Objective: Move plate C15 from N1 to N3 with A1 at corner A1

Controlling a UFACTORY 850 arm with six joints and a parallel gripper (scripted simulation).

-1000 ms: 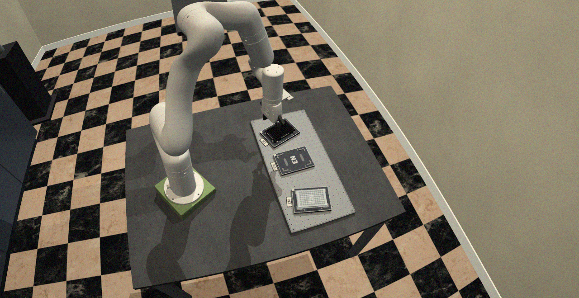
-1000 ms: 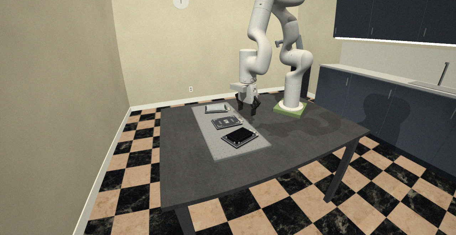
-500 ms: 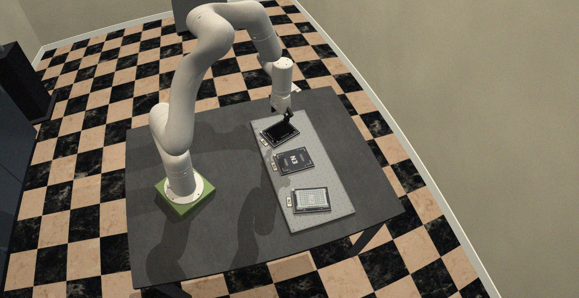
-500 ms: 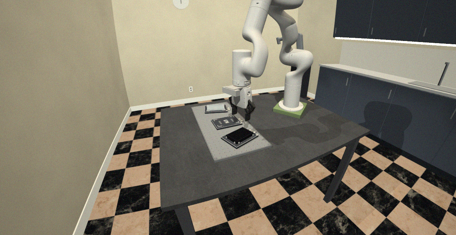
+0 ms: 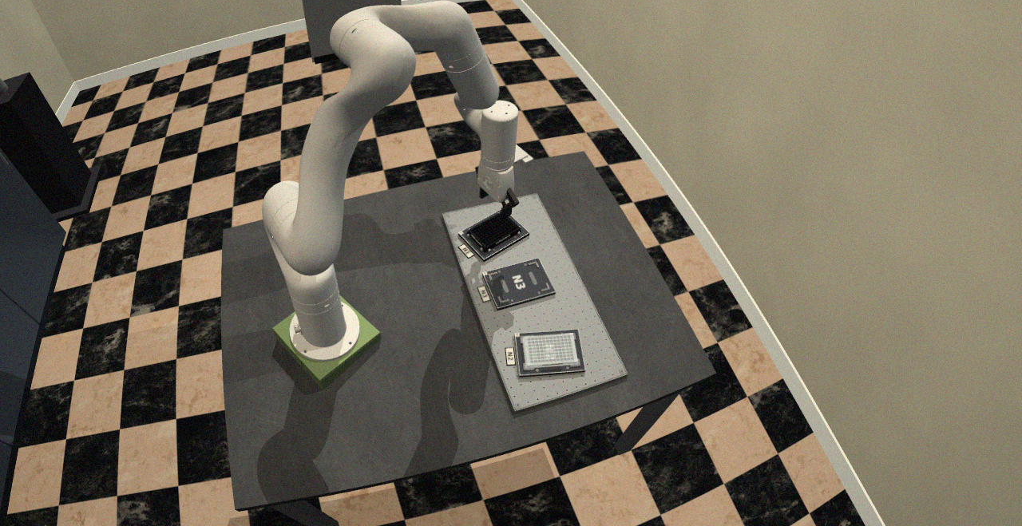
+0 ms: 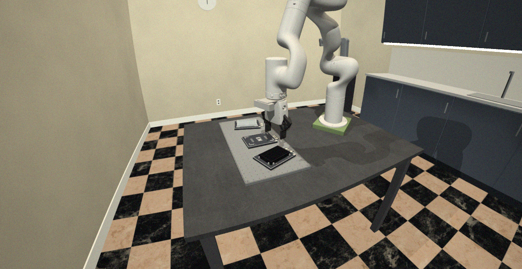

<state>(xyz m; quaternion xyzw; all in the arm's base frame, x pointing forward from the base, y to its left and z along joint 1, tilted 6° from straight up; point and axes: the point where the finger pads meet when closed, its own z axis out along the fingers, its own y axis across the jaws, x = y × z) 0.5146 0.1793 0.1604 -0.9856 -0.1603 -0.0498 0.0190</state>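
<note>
Black plate C15 [image 5: 493,234] [image 6: 274,155] lies flat on nest N1 at one end of the grey deck [image 5: 572,308] [image 6: 237,150]. The dark landing nest N3 [image 5: 532,274] [image 6: 251,141] sits bare in the middle of the deck. White plate C51 [image 5: 548,351] [image 6: 246,123] lies on N2 at the other end. My gripper [image 5: 509,201] [image 6: 275,128] is open and empty. It points down and hangs in the air over the black plate, well apart from it.
The deck lies on a dark table [image 5: 393,322] [image 6: 346,165]. The arm's green base [image 5: 325,367] [image 6: 331,127] stands on the table beside the deck. Small name signs sit along the deck's arm side, such as the N2 sign [image 5: 509,356].
</note>
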